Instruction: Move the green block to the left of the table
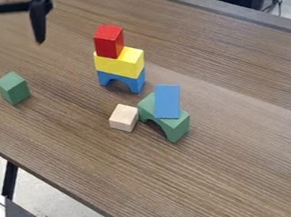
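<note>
My gripper [15,39] hangs at the upper left, its two fingers spread apart with nothing between them. A small green block [14,88] rests on the table [65,141] at the left, lower in the view than the gripper and apart from it. Another green piece, an arch [176,127], lies right of centre with a blue block [168,101] leaning or lying on its top.
A wooden block [124,118] sits beside the green arch's left end. Behind them stands a stack: blue arch [131,83] at the bottom, yellow block [121,63], red block [109,41] on top. The table's near edge runs diagonally below the small green block.
</note>
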`<action>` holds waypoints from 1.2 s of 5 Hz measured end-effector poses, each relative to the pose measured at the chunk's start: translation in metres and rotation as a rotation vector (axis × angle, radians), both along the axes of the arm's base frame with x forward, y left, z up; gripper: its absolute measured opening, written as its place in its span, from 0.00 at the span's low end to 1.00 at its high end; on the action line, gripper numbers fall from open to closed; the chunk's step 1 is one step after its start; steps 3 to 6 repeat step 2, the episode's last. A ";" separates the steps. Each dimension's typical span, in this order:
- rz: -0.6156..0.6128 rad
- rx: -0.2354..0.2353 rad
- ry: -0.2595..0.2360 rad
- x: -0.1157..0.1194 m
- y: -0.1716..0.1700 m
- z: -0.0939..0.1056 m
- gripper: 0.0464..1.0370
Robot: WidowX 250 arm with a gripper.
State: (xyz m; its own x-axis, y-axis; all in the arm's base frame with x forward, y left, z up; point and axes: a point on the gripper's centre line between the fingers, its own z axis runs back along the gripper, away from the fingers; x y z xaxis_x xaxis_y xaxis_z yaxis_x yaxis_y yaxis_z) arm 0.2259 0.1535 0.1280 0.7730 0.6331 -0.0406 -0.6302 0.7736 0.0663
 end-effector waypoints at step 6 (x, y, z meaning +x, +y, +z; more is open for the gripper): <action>-0.262 0.027 -0.005 -0.005 -0.033 0.019 0.96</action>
